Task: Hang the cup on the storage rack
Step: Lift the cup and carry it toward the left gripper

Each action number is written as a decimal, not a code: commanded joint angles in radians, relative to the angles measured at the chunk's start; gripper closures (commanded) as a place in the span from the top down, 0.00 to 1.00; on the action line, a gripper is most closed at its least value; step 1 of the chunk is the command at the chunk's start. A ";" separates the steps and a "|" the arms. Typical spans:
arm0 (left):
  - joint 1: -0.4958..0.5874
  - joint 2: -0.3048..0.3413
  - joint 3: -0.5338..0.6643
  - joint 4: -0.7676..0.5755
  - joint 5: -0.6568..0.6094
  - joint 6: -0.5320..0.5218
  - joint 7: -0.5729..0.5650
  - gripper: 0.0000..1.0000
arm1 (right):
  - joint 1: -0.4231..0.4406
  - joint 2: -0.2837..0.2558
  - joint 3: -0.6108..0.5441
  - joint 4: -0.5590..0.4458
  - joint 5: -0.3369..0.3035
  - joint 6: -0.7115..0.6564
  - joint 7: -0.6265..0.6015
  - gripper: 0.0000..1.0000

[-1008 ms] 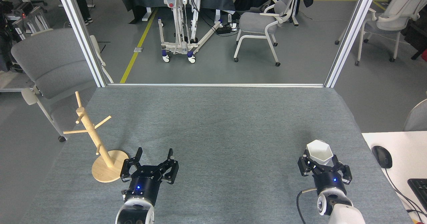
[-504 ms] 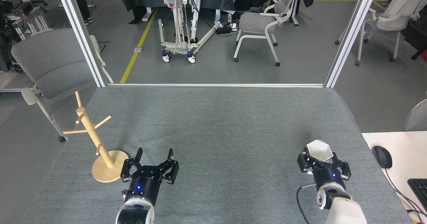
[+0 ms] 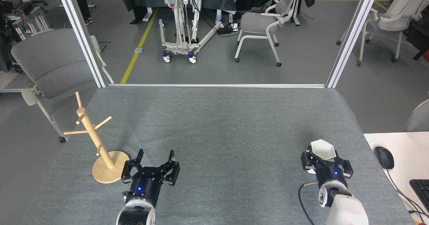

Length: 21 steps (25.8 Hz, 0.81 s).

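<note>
Head view: one white cup [image 3: 323, 150] sits clasped in the right gripper [image 3: 324, 163] near the counter's [image 3: 221, 118] right edge, rim up. One wooden storage rack [image 3: 96, 144] stands upright by the left edge. The left gripper [image 3: 155, 158], fingers spread wide and holding nothing, rests just beside the rack's round base.

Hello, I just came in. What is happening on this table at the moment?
A two-armed robot is working on hanging a cup on a rack. Its right gripper is closed around the white faceted cup, near the right side of the grey table. The wooden storage rack stands on the left side, with nothing on its pegs. The left gripper is open and empty, just right of the rack's round base. The cup is not yet hung.
</note>
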<state>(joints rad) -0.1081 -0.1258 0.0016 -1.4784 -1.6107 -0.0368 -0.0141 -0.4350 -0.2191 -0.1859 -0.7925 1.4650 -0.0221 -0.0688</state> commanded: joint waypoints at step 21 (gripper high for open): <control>0.005 0.012 -0.005 -0.022 0.000 -0.037 0.016 0.99 | 0.050 -0.016 0.057 -0.329 -0.006 0.034 0.006 0.27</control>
<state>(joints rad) -0.1063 -0.1171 -0.0019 -1.4956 -1.6107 -0.0646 0.0003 -0.4088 -0.2190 -0.1531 -1.0078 1.4660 -0.0048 -0.0832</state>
